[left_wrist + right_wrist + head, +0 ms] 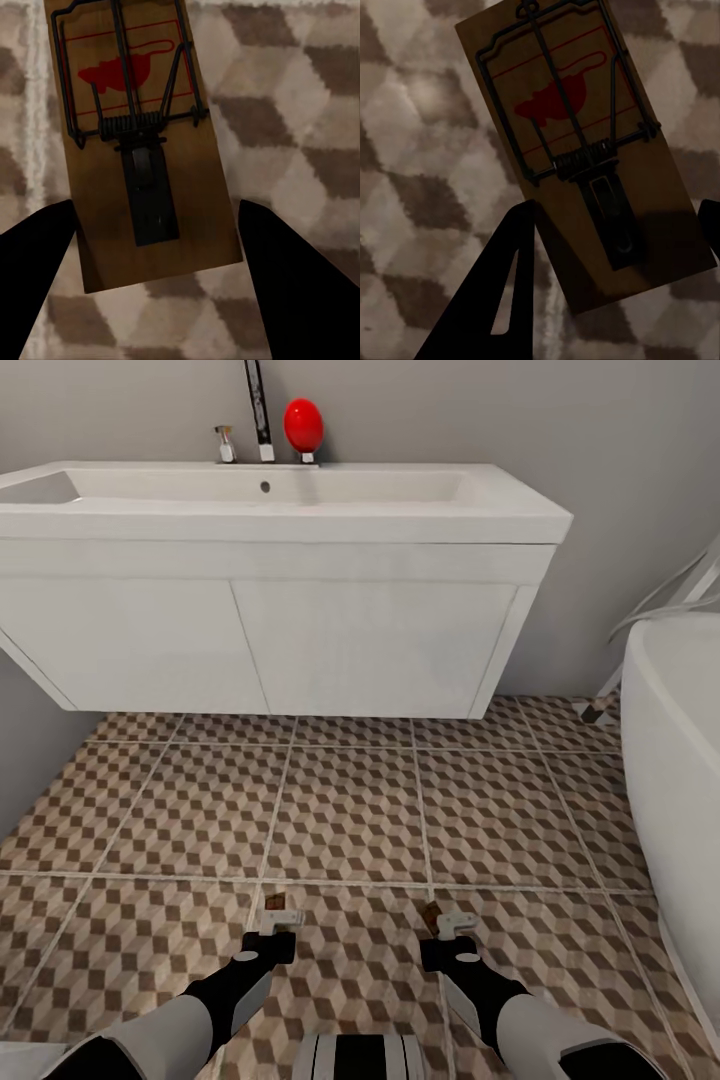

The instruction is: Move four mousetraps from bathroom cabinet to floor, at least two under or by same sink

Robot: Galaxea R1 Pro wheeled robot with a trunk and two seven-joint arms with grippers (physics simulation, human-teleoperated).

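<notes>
Both tools carry a trap: the left tool (pixel 281 920) is clamped on one mousetrap (pixel 135 142) and the right tool (pixel 447 923) on another mousetrap (pixel 585 157), each board set between dark fingers above the cube-patterned bathroom floor (pixel 350 810). Neither trap looks laid down yet, though whether a board edge touches the tiles is hard to judge. Just ahead hangs the white sink (pixel 280 500) with its flat-fronted vanity unit (pixel 260 640); a white tub (pixel 680 760) stands to the right. Half the job, by my judgement: two traps to set near the sink, two more to fetch.
</notes>
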